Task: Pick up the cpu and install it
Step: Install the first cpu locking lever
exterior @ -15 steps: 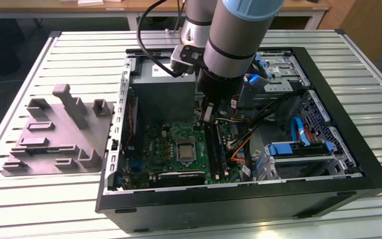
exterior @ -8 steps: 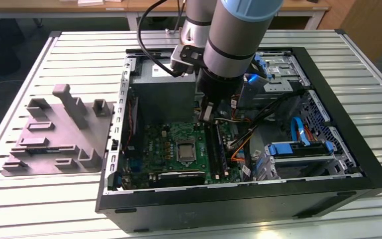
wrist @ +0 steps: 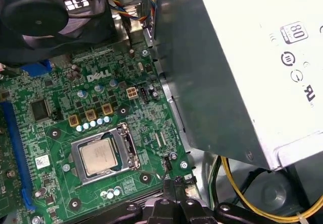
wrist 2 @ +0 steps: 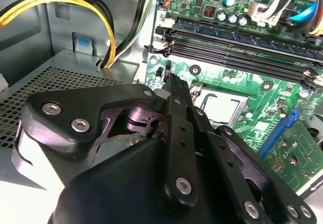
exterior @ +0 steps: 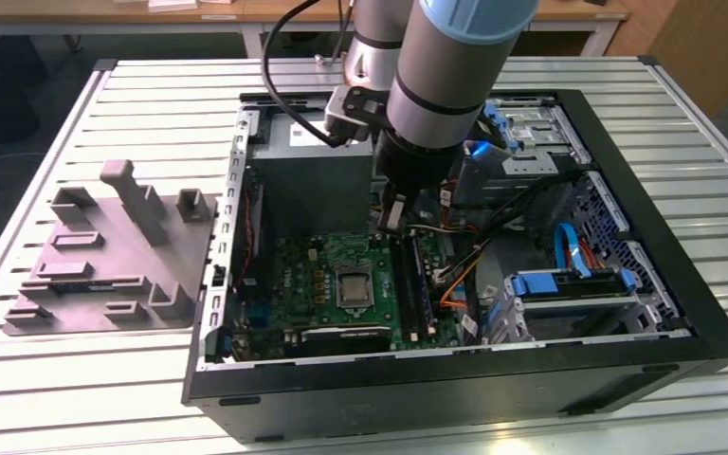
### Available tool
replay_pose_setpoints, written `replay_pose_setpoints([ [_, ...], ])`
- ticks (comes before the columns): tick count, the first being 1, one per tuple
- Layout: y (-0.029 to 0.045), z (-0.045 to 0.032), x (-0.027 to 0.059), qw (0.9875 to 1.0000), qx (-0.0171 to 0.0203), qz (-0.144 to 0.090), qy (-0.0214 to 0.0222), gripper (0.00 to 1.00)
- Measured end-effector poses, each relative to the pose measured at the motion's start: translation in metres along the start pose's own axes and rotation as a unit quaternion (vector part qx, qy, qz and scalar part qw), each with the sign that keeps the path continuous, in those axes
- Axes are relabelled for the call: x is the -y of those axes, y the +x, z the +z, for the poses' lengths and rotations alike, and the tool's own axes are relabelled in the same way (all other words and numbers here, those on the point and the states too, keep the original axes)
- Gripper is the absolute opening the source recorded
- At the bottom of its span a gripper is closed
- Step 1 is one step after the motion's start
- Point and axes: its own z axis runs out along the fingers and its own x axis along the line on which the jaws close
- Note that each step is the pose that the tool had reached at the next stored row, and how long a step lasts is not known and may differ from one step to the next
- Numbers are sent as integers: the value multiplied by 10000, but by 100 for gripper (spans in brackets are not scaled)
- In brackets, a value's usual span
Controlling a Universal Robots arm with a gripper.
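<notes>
The arm reaches down into an open black computer case that lies on a slatted metal tabletop. The gripper hangs just above the green motherboard, near the edge that meets the big grey power supply box.

In both wrist views the fingers look pressed together at their tips, pinching nothing.

The cpu lies flat in its metal-framed socket on the motherboard, silvery top up. In the first wrist view the gripper sits near the socket but apart from it, off one corner. In the second wrist view the cpu shows beyond the gripper, with long black memory slots further on.

As for writing, the power supply box carries a white label with small printed marks. White maker's lettering is printed on the motherboard above the socket, and a small white sticker sits beside a blue slot.

Yellow wires run beside the power supply box.

On the exterior view's left, a grey moulded holder rests on the tabletop beside the case.
</notes>
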Motion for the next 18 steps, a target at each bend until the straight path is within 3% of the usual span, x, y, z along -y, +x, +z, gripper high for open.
replay_pose_setpoints([
  [5, 3, 18, -24, 10000, 4, -8, -2, 11],
  [9, 5, 25, -29, 9999, -13, -120, -11, 11],
  [18, -7, 23, -3, 9999, -14, -136, -13, 11],
])
